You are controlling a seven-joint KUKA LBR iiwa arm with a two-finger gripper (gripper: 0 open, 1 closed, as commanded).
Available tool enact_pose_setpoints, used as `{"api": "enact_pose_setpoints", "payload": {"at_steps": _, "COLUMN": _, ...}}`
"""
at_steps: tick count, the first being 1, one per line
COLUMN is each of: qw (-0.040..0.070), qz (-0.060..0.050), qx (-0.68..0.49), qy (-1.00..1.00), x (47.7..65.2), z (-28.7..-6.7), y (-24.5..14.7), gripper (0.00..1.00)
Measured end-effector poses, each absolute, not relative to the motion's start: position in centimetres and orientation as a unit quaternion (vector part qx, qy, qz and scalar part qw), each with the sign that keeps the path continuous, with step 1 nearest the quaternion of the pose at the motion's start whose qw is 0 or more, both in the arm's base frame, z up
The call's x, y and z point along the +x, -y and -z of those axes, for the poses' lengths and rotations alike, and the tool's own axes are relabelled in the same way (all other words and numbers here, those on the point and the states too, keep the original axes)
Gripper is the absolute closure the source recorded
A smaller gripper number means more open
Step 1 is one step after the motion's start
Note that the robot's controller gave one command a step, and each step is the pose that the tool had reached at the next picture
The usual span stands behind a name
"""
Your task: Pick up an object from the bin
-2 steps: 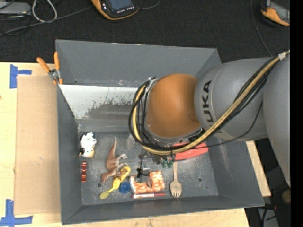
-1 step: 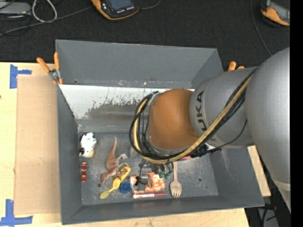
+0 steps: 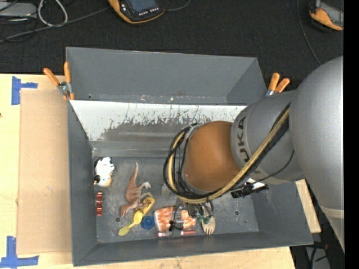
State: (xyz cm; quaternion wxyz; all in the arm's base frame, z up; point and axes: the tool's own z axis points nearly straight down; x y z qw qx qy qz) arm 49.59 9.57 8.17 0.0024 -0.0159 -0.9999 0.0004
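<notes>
My gripper hangs low near the bin's front wall, just below the arm's orange cover. It is right over an orange and white packet lying flat on the floor, and its dark tip overlaps the packet's right end. A small pale wooden fork lies just to the gripper's right. A blue round cap sits against the packet's left edge.
Left of the cap lie a yellow spoon-like toy and a brown dinosaur figure. A white, black and yellow animal toy and a small red-brown block sit by the left wall. The arm covers the bin's right half.
</notes>
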Motion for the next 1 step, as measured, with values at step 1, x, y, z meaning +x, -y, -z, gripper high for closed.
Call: {"api": "enact_pose_setpoints", "payload": {"at_steps": 1, "qw": 0.003, "qz": 0.001, "qx": -0.078, "qy": 0.997, "x": 49.00, "z": -6.91, "y": -9.34, "gripper": 1.00}}
